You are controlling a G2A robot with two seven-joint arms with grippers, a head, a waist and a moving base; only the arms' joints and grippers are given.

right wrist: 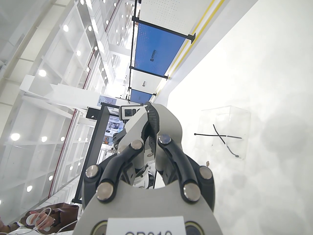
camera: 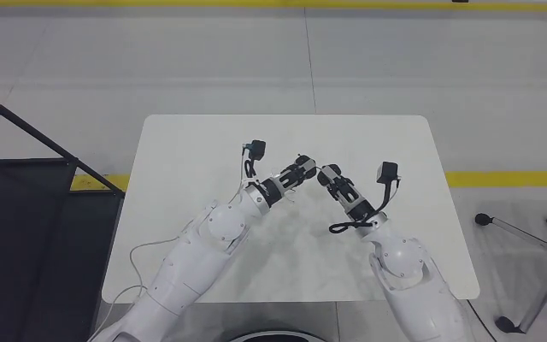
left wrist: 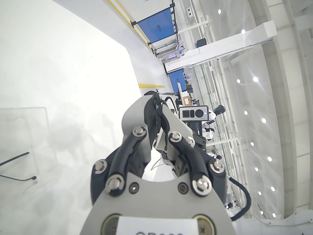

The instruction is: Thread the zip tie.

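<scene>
Black zip ties (right wrist: 220, 136) lie crossed inside a clear box (right wrist: 240, 113) on the white table (camera: 205, 154). The same ties (left wrist: 18, 178) and box (left wrist: 36, 113) sit below my left gripper. My left gripper (left wrist: 154, 99) is partly open, its black pads a little apart, and I see no tie between them. My right gripper (right wrist: 148, 106) is shut with a thin black zip tie sticking out of its tip. Over the middle of the table, the left gripper (camera: 304, 168) and right gripper (camera: 328, 177) point tip to tip, almost touching, high above the box.
The table's far edge and rounded corners (camera: 419, 121) are well beyond the grippers. A black frame (camera: 43, 145) stands off the table's left side. A person's hand (right wrist: 41, 218) with a cable shows beside the right arm.
</scene>
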